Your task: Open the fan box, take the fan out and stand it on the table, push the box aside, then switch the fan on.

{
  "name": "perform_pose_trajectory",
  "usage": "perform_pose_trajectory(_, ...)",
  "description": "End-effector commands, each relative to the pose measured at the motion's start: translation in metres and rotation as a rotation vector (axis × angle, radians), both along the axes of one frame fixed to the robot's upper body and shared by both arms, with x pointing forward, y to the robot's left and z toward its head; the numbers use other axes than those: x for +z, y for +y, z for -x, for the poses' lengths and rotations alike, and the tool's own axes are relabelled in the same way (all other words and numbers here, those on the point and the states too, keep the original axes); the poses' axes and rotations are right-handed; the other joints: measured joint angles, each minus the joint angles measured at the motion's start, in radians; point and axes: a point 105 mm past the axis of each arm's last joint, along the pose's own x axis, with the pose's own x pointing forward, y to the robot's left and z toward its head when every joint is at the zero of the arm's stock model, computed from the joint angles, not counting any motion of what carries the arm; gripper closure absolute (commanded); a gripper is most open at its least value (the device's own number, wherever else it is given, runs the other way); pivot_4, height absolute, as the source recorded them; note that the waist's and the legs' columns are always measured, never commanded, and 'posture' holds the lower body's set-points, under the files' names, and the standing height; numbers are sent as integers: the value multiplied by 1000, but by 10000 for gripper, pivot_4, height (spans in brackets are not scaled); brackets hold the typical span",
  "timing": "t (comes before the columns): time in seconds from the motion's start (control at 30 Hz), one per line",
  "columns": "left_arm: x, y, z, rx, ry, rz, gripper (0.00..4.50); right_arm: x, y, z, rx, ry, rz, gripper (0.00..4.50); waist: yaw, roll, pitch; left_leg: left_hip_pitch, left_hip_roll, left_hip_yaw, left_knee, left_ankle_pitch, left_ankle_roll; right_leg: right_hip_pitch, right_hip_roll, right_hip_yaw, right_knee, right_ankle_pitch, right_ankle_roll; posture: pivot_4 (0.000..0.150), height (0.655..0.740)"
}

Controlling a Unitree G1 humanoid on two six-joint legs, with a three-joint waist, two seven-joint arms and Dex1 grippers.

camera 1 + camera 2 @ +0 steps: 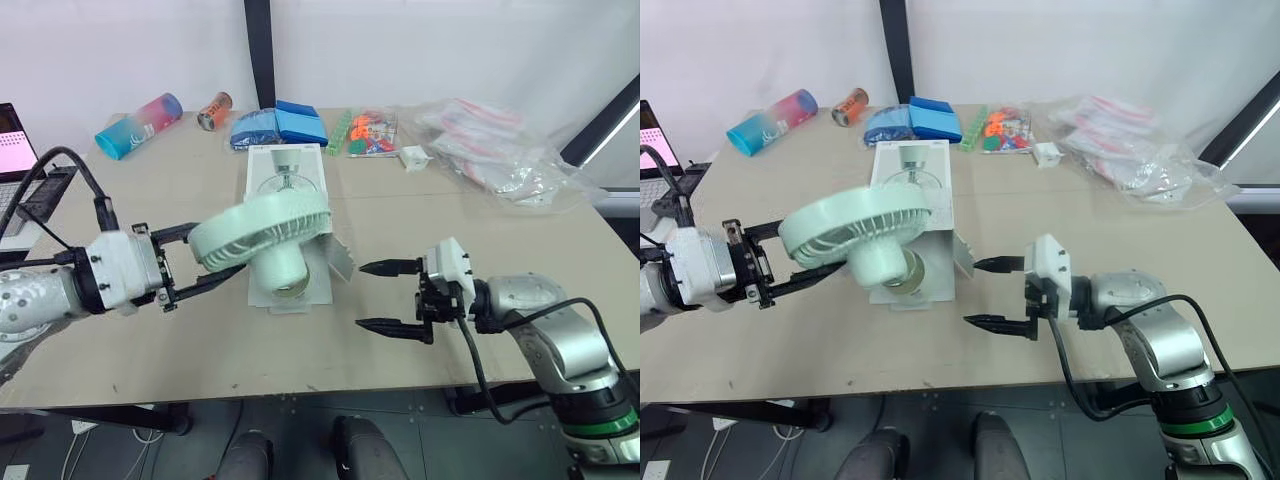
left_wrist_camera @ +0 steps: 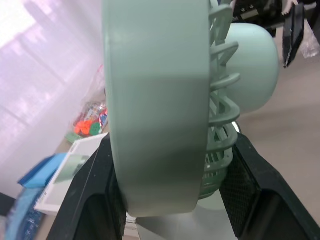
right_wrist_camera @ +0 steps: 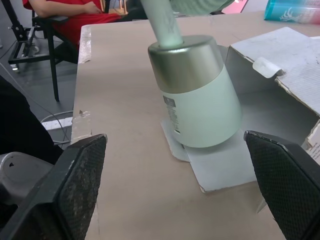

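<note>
1. My right gripper [image 1: 362, 295] hovers near the table's [image 1: 450, 205] front edge, right of centre. Its two black fingers are spread wide and hold nothing.
2. My left gripper [image 1: 218, 247] reaches in from the table's left side, about as far from the front edge. It is clamped on the fan [image 1: 265, 225], one finger on each side of the round mint-green head's rim.
3. The fan is tilted, its grille facing up and toward me. Its cream base [image 3: 195, 100] with a silver band hangs over the open near end of the fan box [image 1: 290, 165]. I cannot tell whether the base touches the flap [image 3: 220, 167] lying flat beneath it.
4. The fan box lies flat near the table's middle, lengthwise toward the far edge, printed side up. Another near-end flap [image 1: 340, 262] is splayed toward my right gripper, though apart from it.
5. A laptop [image 1: 12, 140] sits at the left edge.
6. Along the far edge, from left to right:
   - a blue-and-pink tumbler [image 1: 138, 125] lying on its side
   - a can [image 1: 214, 110]
   - blue packets [image 1: 280, 125]
   - a pack of colourful pieces [image 1: 365, 132]
   - a small white object [image 1: 415, 157]
   - a heap of clear plastic bags [image 1: 500, 150] near the far right corner
</note>
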Motion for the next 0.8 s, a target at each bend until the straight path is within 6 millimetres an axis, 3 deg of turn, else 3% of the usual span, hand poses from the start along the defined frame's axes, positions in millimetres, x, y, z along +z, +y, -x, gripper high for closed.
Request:
perform_pose_trajectory(0.03, 19, 2, 0, 11, 55, 63, 25479, 14, 5, -3, 27, -48, -25, 0, 0, 0, 0, 0, 0, 0, 0, 0, 0, 0, 0, 0, 0, 0, 0, 1500, 7400)
perform_pose_trajectory(0.3, 24, 17, -1, 62, 207, 99, 25479, 30, 16, -15, 6, -79, -83, 0, -5, 1, 1, 0, 1, 1, 0, 0, 0, -1, 1, 1, 0, 0, -1, 1500, 7400)
perform_pose_trajectory(0.57, 57, 63, -16, 231, 133, 52, 25479, 36, 21, -29, -37, -97, -91, 0, -10, 1, 1, 0, 1, 1, 0, 0, 0, -1, 1, 1, 0, 0, -1, 1500, 7400)
perform_pose_trajectory(0.8, 65, 108, -10, 369, 170, 25, 25479, 37, 31, -43, -94, -106, -95, 0, -24, 2, 2, -2, 1, 2, -1, 0, 0, -4, 2, 2, 1, 0, -2, 1500, 7400)
